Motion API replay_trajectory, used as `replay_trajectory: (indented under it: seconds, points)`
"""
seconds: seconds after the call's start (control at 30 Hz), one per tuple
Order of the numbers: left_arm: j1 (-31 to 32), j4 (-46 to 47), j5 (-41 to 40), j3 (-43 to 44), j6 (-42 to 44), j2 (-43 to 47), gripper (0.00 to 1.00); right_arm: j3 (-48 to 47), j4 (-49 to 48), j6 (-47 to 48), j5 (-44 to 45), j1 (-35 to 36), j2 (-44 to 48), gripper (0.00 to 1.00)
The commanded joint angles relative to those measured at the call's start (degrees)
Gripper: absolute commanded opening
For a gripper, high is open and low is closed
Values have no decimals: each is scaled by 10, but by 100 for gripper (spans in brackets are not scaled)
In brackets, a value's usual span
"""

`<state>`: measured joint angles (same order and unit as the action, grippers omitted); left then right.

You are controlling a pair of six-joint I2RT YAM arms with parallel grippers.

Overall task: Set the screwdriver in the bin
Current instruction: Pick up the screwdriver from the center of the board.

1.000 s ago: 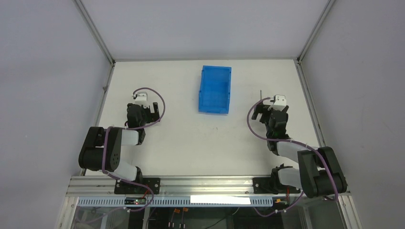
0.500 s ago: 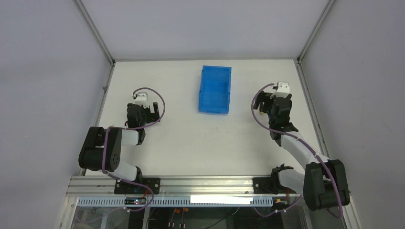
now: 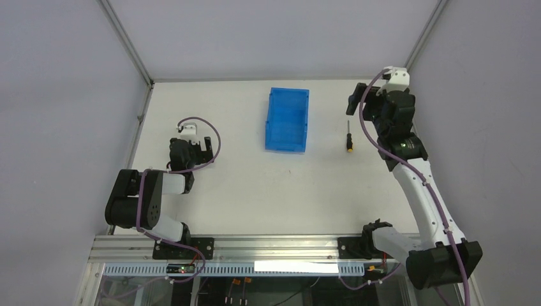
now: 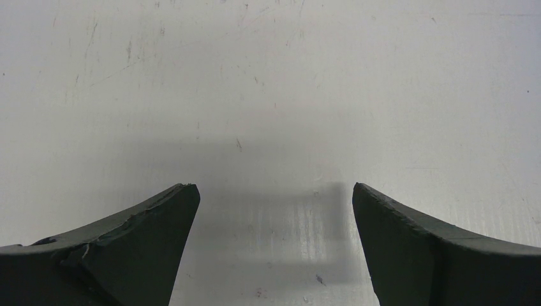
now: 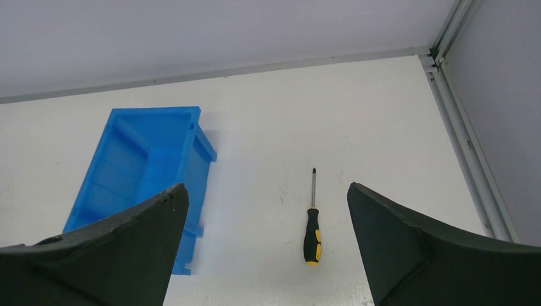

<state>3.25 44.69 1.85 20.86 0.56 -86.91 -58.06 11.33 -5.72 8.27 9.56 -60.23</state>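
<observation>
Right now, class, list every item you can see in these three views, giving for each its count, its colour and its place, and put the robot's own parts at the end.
Translucent blue rectangular plastic bin: one, blue, at the far middle of the table, nothing inside it.
Small screwdriver with black-and-yellow handle and thin metal shaft: one, lying flat on the table to the right of the bin, apart from it, tip pointing to the far edge.
Flat white table: one, white, lightly scuffed, enclosed by grey walls with metal rails.
Left gripper: one, black, open, low over bare table at the left side.
Right gripper: one, black, open, raised near the far right corner, looking down on the screwdriver and bin.
</observation>
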Motion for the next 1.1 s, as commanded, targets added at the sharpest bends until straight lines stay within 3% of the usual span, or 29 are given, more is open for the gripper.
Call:
replay_trajectory:
  seconds: [0.0, 0.5, 0.77, 1.07]
  points:
    - [-7, 15, 0, 10, -4, 6, 100, -109, 97, 15, -16, -2, -9, 99]
    - [-8, 15, 0, 10, -4, 6, 100, -368, 240, 20, -13, -3, -77, 99]
    - [-8, 15, 0, 10, -5, 6, 100, -395, 267, 14, -16, -3, -101, 99]
    - [-7, 15, 0, 10, -4, 6, 100, -403, 309, 14, -10, -4, -189, 99]
